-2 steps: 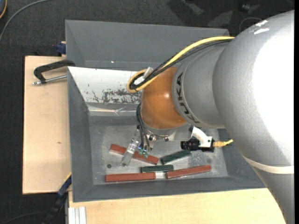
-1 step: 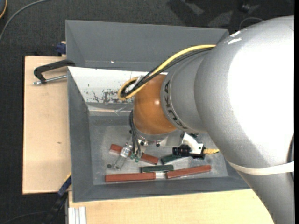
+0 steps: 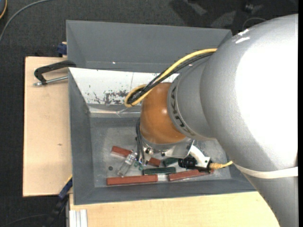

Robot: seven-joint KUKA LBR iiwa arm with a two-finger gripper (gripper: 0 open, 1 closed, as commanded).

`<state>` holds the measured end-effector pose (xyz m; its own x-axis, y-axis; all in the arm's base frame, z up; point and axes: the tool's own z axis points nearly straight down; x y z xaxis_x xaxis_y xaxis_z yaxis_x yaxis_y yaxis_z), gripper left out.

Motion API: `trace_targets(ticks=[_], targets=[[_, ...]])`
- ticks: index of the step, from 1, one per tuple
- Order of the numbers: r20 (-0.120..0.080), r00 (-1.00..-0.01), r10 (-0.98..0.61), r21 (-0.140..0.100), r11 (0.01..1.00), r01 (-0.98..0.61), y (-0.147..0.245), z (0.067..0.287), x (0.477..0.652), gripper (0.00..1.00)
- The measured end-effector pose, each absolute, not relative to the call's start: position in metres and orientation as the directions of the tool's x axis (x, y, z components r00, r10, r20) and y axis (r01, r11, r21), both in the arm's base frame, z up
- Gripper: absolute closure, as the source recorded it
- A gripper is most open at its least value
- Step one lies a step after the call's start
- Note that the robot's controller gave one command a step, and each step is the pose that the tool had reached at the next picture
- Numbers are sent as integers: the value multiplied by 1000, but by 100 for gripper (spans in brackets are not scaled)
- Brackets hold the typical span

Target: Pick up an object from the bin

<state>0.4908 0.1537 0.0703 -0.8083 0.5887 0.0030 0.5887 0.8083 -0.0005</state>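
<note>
Red-brown bars (image 3: pixel 131 180) lie unlifted on the bin (image 3: pixel 78 141) floor — my hand (image 3: pixel 141 158) hangs low by them, open or closed I cannot tell.

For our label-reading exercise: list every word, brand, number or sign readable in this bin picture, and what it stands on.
No readable text.
The dark specks on the bin's back wall are marks, not letters.
The red-brown bars, the green piece and the white-and-black piece show no lettering.
</note>
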Motion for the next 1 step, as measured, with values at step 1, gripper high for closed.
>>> trace_targets(ticks=[1], targets=[[-4, -809, 588, 5, 809, 588, 154, 72, 493, 100]])
